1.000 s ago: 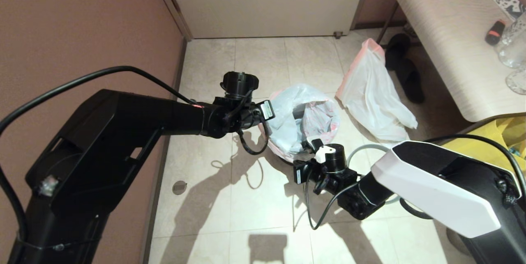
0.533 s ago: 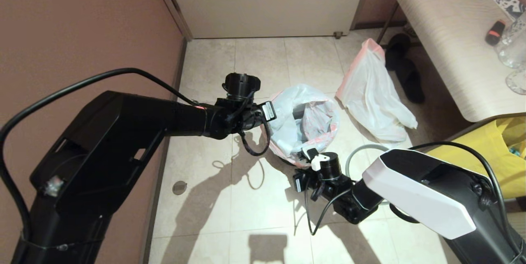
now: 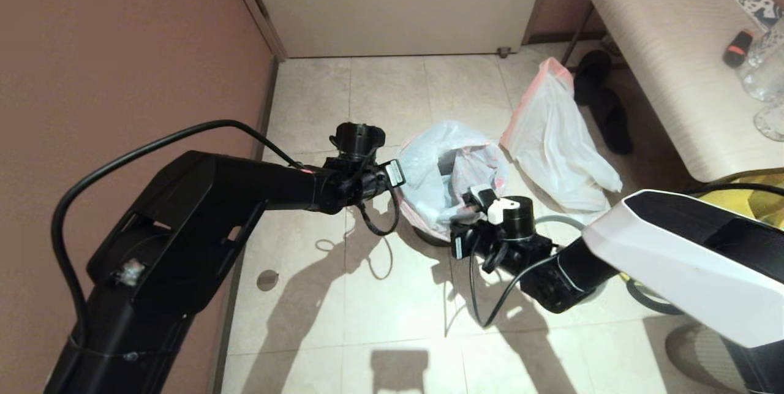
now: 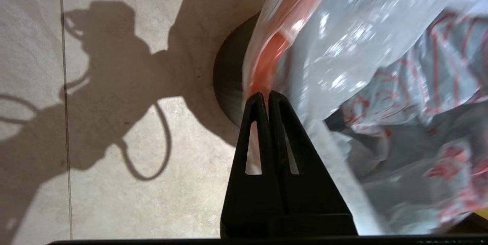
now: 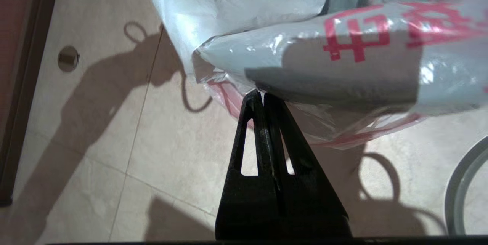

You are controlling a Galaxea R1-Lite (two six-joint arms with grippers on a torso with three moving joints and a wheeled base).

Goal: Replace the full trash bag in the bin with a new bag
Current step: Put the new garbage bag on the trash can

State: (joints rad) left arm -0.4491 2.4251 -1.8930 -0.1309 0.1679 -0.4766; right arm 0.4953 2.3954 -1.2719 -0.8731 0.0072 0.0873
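At frame centre, the crinkled translucent full trash bag (image 3: 442,176) draped the round black bin (image 4: 228,85). Left gripper (image 4: 265,94) and right gripper (image 5: 259,93) each pinched its thin rim film, tapered fingers pressed together.

Red printed characters on plastic trash in the full bag (image 5: 354,47) (one resembles 中); rest unreadable.

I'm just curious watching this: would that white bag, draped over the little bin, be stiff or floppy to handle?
Probably very floppy: the full bag sags in wrinkled folds over the bin. Likely light and slippery, its film thin, see-through and glossy. It may tear, judging by that thinness.
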